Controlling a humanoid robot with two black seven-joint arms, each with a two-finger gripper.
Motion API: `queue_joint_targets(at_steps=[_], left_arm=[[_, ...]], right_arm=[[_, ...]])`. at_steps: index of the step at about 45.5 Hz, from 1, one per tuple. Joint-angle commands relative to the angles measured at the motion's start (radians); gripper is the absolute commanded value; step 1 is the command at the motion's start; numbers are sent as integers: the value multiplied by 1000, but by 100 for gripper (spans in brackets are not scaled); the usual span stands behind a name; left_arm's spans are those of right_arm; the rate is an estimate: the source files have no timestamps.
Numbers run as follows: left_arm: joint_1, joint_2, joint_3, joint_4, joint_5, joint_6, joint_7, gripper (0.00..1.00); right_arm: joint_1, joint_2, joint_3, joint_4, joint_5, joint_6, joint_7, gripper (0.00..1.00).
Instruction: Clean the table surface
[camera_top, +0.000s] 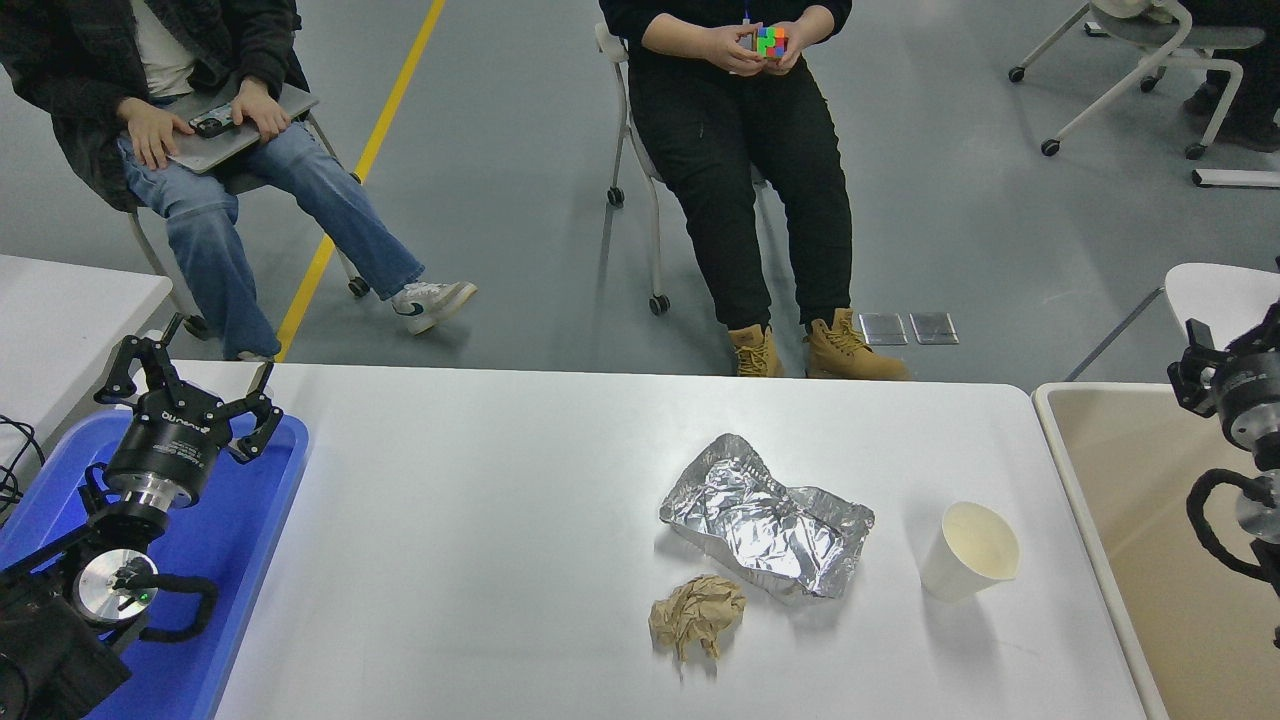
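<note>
Head view: the smooth white table surface (480, 560) carries crinkled silver foil (765, 517), a crumpled brown paper ball (697, 615) just beside it, and a white paper cup (968, 563). The left gripper (190, 385), fingers spread, sits over the blue tray (235, 560); the right gripper (1215, 375) is at the right edge, its state unclear.

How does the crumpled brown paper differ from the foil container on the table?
The crumpled brown paper is matte tan and balled tight; the foil container is shiny silver and crushed nearly flat. The paper is smaller and lies nearer the camera; the foil spreads wider, farther back. Both rest, untouched, on the table surface.
</note>
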Motion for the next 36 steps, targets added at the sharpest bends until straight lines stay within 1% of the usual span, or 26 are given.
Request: queue_joint_targets(at_steps=[1, 11, 18, 26, 31, 36], left_arm=[[0, 0, 0, 0, 0, 0, 0, 100], [0, 0, 0, 0, 0, 0, 0, 100], [0, 0, 0, 0, 0, 0, 0, 100], [0, 0, 0, 0, 0, 0, 0, 100], [0, 0, 0, 0, 0, 0, 0, 100], [0, 0, 0, 0, 0, 0, 0, 100]], right_arm=[[52, -75, -120, -3, 0, 74, 0, 99], [168, -170, -398, -3, 3, 93, 6, 99], [268, -236, -530, -6, 0, 91, 7, 99], [386, -242, -711, -45, -15, 90, 7, 99], [449, -242, -873, -49, -33, 93, 7, 99], [530, -242, -1073, -49, -113, 93, 7, 99]])
